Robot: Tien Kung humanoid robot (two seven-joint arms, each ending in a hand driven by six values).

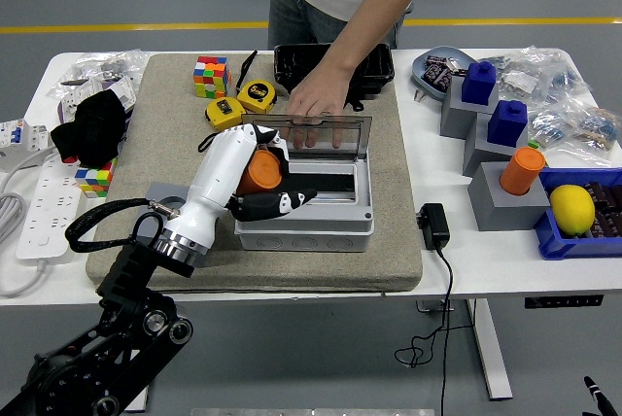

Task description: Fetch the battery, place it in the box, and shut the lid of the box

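Two tape measures (257, 95) (224, 112), two Rubik's cubes (210, 76) (94, 178), one lemon (571, 209).

The left arm is reaching in from the lower left. Its left hand (255, 175) is curling its fingers (277, 204), gripping.
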